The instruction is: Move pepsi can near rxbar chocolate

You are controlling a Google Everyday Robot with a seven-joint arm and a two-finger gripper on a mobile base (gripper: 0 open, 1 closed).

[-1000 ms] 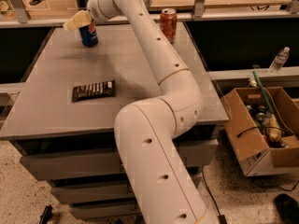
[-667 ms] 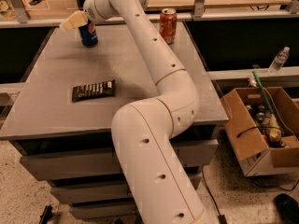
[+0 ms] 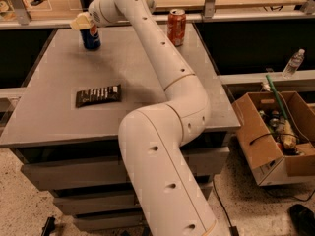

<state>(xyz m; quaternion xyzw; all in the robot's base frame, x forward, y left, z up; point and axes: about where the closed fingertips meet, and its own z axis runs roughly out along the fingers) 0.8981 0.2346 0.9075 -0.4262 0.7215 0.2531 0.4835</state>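
Note:
The pepsi can (image 3: 91, 37), blue with a silver top, stands upright at the far left of the grey table (image 3: 59, 117). My gripper (image 3: 81, 21) is at the can's top, over its upper left side; its pale tip covers part of the rim. The rxbar chocolate (image 3: 98, 95), a flat dark wrapper with pale lettering, lies at the table's front left, well in front of the can. My white arm reaches across the table from the front right to the can.
An orange-red can (image 3: 176, 27) stands at the table's far edge, right of the arm. A railing runs behind the table. An open cardboard box (image 3: 275, 136) with clutter sits on the floor at the right, a plastic bottle (image 3: 294, 63) behind it.
The arm has shifted slightly to the left. The gripper stays at the top of the pepsi can, and the can has shifted slightly to the left.

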